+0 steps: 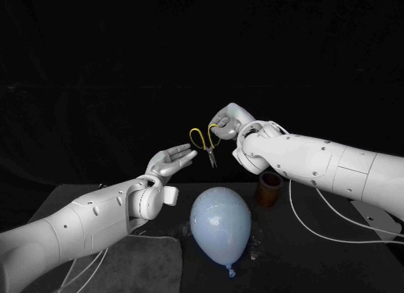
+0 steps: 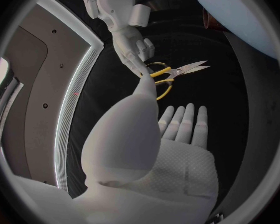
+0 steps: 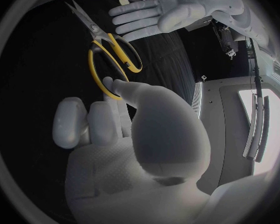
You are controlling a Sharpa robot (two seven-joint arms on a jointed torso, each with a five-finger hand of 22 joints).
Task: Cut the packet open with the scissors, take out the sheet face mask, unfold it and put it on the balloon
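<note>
My right hand (image 1: 228,118) holds yellow-handled scissors (image 1: 205,141) by a handle loop, high above the table, blades hanging downward. In the right wrist view my thumb presses on the yellow loop of the scissors (image 3: 112,55). My left hand (image 1: 171,160) is raised with its palm up and fingers straight and apart, just left of and slightly above the blade tips, holding nothing. From the left wrist, the scissors (image 2: 171,74) hang beyond my left hand's fingertips (image 2: 184,117), under the right hand (image 2: 130,45). A pale blue balloon (image 1: 220,223) lies on the black table below both hands.
A brown cylinder (image 1: 270,188) stands on the table behind the balloon, under my right forearm. White cables (image 1: 325,235) run over the table at the right. A grey patch (image 1: 154,259) covers the table's front left beside my left arm.
</note>
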